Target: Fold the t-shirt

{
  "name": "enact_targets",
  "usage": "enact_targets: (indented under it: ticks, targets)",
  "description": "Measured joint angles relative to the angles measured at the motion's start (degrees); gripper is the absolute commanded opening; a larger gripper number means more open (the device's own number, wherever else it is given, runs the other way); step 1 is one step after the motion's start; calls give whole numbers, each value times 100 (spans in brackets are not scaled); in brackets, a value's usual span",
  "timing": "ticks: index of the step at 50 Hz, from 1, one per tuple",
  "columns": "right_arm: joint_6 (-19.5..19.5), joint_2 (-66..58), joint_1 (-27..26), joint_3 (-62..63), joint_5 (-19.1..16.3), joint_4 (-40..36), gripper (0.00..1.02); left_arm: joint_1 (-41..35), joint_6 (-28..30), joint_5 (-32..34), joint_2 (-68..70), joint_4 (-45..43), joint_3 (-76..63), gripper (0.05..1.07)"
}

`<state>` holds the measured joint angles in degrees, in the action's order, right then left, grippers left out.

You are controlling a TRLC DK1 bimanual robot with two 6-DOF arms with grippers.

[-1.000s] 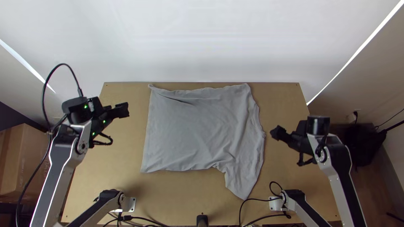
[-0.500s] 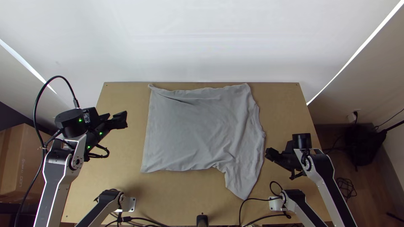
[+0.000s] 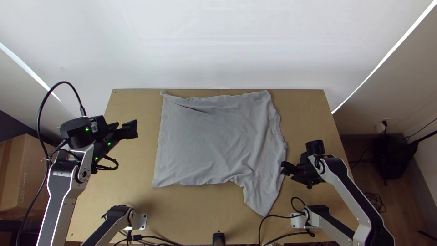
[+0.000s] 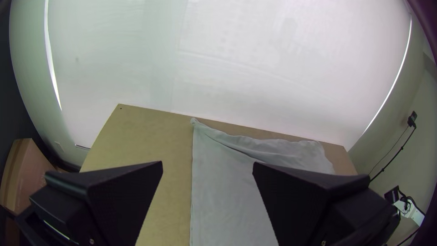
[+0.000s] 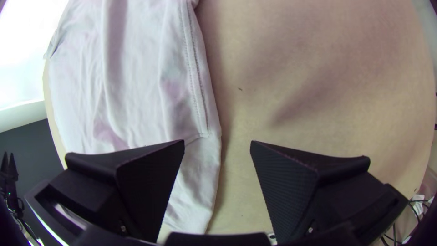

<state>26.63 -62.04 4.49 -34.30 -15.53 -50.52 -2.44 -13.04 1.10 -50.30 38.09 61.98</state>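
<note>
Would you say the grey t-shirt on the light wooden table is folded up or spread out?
Mostly spread: the grey cotton-like t-shirt lies broad and flat across the light wooden table, with a few creases.

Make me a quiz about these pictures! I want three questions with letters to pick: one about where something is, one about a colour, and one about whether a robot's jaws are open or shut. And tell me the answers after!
1. Where is the right gripper?
A. Beside the cardboard box
B. At an edge of the t-shirt
C. Under the table

2. What colour is the t-shirt?
A. Grey
B. Bright red
C. Dark green

3. How are the jaws of the left gripper?
A. Shut tight on nothing
B. Shut on the t-shirt
C. Open, holding nothing

Answers:
1. B: the top view shows it by the t-shirt's edge on the right side.
2. A: the cloth looks plain light grey in the top view.
3. C: the left wrist view shows the jaws wide apart, with no cloth pinched between them.
</note>
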Motion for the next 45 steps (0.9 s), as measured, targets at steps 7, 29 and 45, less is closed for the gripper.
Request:
enact_targets:
  ticks: [7, 29, 45]
  targets:
    - [-87, -396, 35, 0, -59, 160, 67, 59, 24, 0, -17, -11, -2, 103]
    - [-142, -874, 262, -4, -188, 938, 3, 144, 562, 0, -284, 192, -87, 103]
    - [-162, -837, 245, 31, -186, 1064, 2, 291, 2184, 424, -560, 1213, -1012, 102]
